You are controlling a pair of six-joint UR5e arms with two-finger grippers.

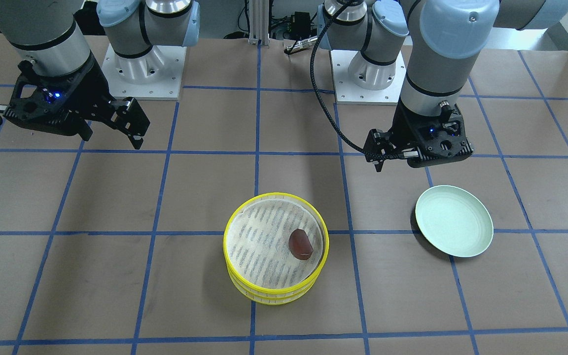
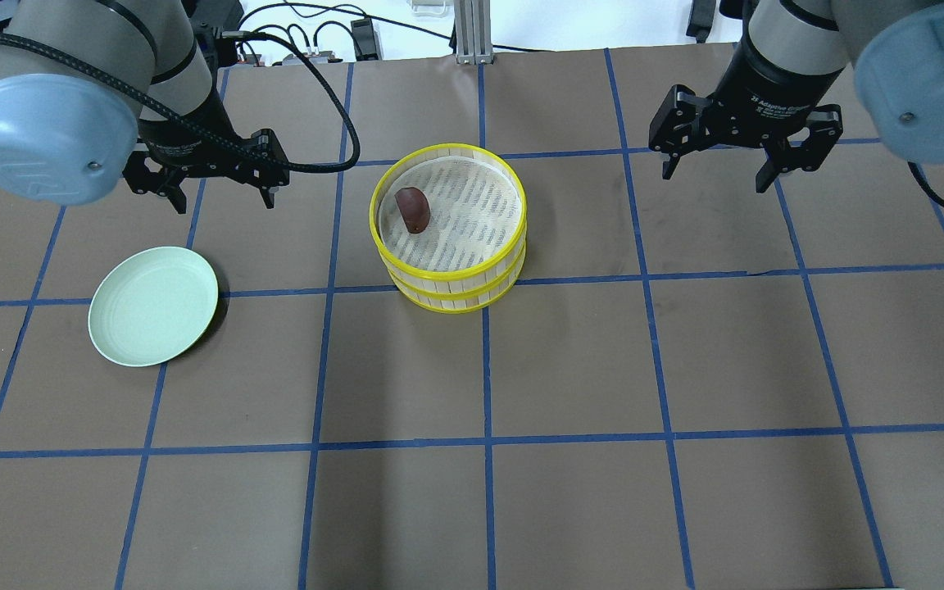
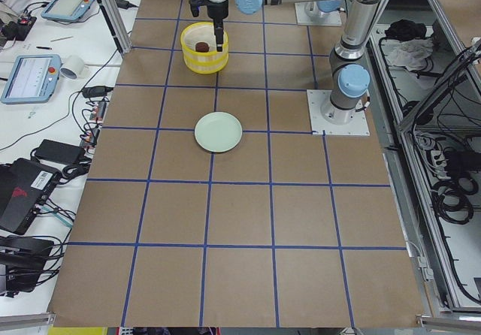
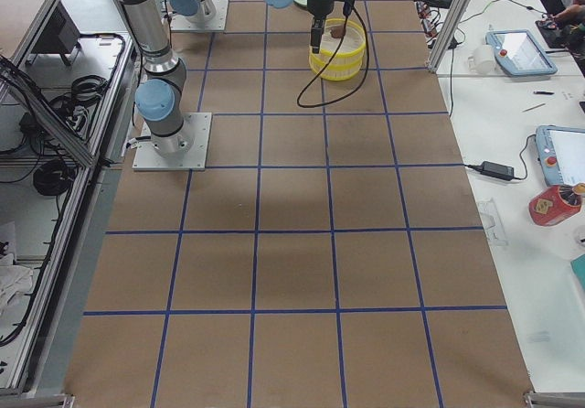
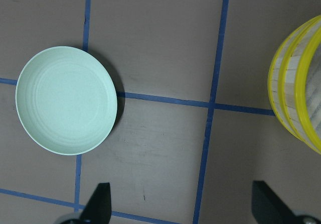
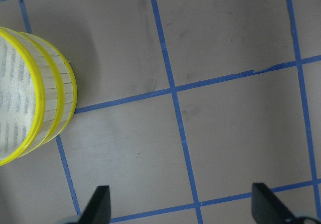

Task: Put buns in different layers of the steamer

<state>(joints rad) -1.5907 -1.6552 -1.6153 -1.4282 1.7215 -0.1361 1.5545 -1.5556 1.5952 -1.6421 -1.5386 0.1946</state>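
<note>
A wide table point(image 2: 570, 369) covered in brown paper is carrying a grid of blue tape lines point(image 2: 487, 442). Near its middle the steamer point(image 2: 456, 288) is standing. It is made of yellow-rimmed trays stacked one on another, and the top one is lying open with its whitish mesh liner showing. A pale green plate point(image 2: 152, 307) is sitting on the robot's left side, well apart from the steamer, with a stretch of brown paper between them. The dark reddish-brown bun point(image 2: 413, 210) is resting on the liner of the top tray, in the tray's left part and near its wall. The lower tray's inside is hidden by the top one.

The left arm point(image 2: 29, 123) is reaching in over the left half of the table, with a black cable point(image 2: 356, 146) looping off its wrist. The left gripper point(image 2: 224, 201) is hanging above the table and pointing down. Its wrist camera is taking in the plate on one side and the steamer's wall on the other, and its fingers are spread wide apart. The right arm point(image 2: 890, 74) is holding a like pose on the other side — the right gripper point(image 2: 715, 180) is hovering above the paper to the steamer's right, pointing down, fingers likewise wide apart, touching neither tray nor bun.
</note>
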